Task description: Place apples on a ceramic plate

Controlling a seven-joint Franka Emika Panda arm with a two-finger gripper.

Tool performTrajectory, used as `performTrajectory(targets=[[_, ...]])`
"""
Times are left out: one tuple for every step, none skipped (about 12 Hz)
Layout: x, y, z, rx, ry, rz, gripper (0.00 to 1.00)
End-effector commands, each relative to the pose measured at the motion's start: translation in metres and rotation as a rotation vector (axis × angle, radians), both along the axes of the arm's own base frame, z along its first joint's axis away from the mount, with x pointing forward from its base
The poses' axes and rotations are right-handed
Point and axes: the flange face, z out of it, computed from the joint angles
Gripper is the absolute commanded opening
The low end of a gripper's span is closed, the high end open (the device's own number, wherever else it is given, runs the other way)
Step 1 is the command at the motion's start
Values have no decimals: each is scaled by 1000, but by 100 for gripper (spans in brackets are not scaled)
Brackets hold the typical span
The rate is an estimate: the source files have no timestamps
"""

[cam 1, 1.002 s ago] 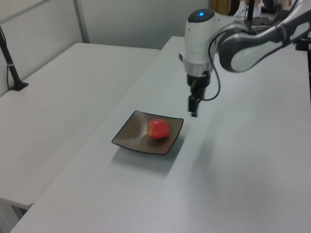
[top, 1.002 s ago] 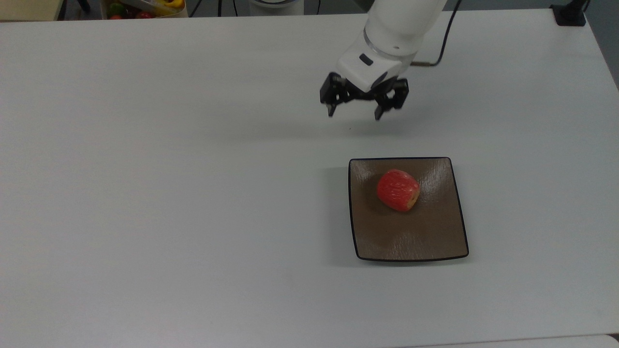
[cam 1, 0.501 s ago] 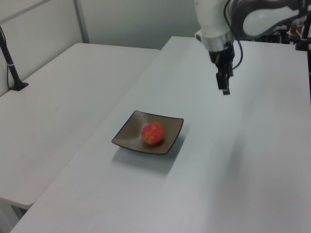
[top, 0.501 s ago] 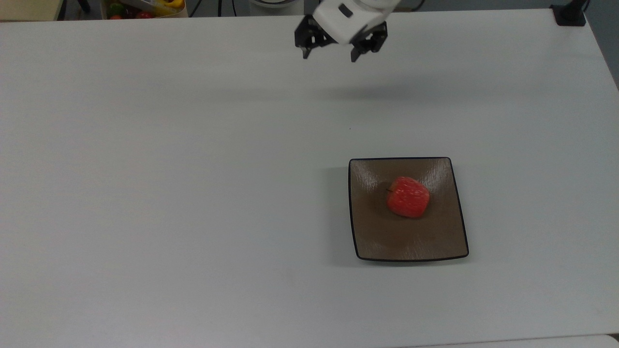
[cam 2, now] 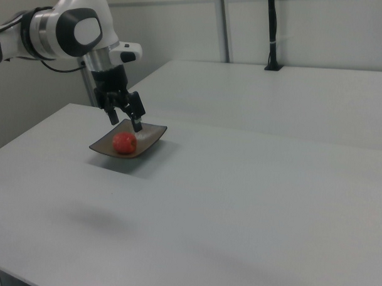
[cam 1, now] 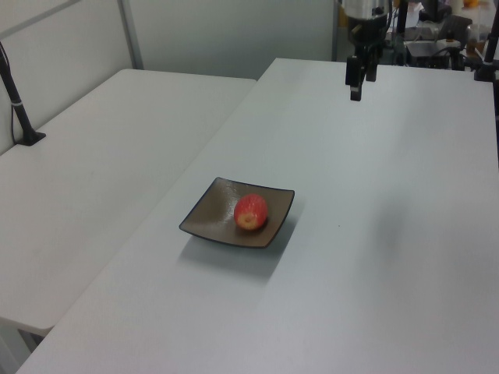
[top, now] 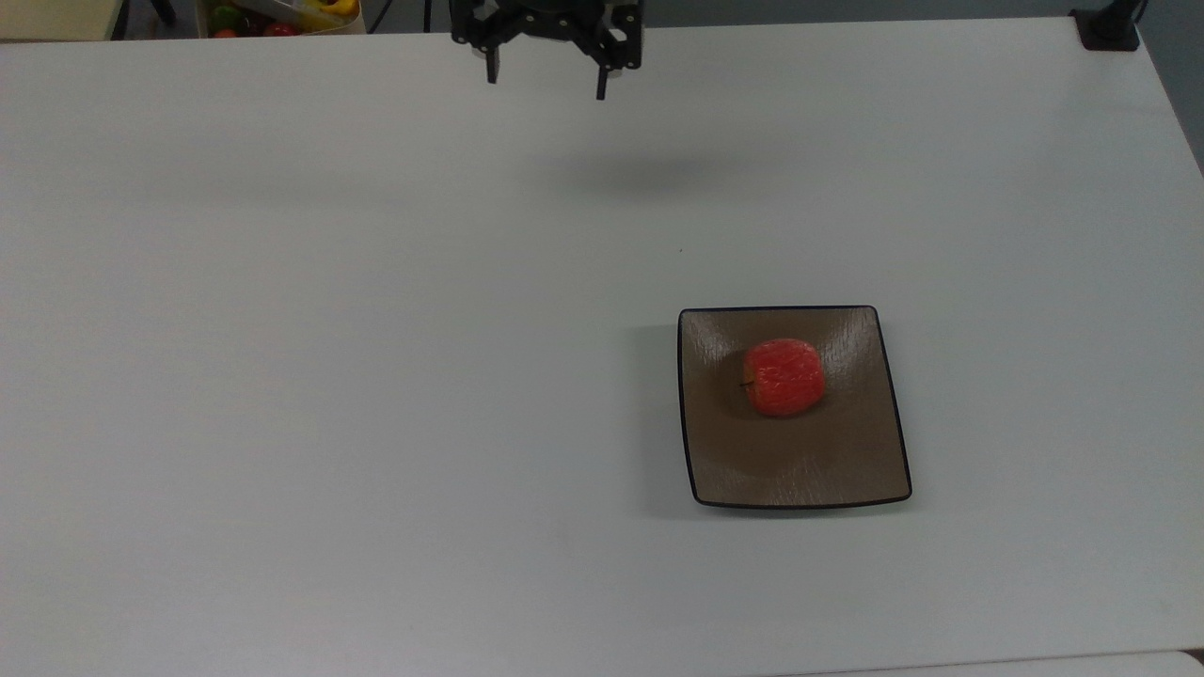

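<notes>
A small red apple (top: pixel 784 378) lies alone on the square brown ceramic plate (top: pixel 800 465), a little toward its far half in the top view. It also appears as the apple (cam 1: pixel 250 211) on the plate (cam 1: pixel 204 216) in the left view, and as the apple (cam 2: pixel 124 142) on the plate (cam 2: pixel 155 135) in the right view. My gripper (top: pixel 546 85) hangs open and empty high above the table's far edge, well away from the plate. The left view has the gripper (cam 1: pixel 356 84) at its top, and the right view has the gripper (cam 2: pixel 124 123) in front of the plate.
A box of colourful items (top: pixel 282 14) stands beyond the table at the top view's upper left. A black clamp (top: pixel 1110 26) grips the far right corner. A second white table (cam 1: pixel 93 140) adjoins on the left view's left.
The open gripper has risen and pulled back from just beyond the plate to the table's far edge, drifting toward the top view's left. The apple rolled a little on the plate and settled.
</notes>
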Motion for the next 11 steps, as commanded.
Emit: performTrajectory(targets=[[-11,-20,-8,30,-52,11,100],[-11,-21,-13,28,-42,26,100],[-11,-22,-20,45,-40,39,100],[-10,-20,-29,69,-49,55,100],[-10,-17,-34,74,-50,58,100],[-10,-17,-33,76,-51,58,100],[-9,-15,-37,75,-46,62,100],[-8,-14,-39,75,-43,64,100],[-8,-14,-37,75,-46,61,100],[-8,-13,-35,77,-49,62,100],[-8,-13,-37,77,-46,63,100]])
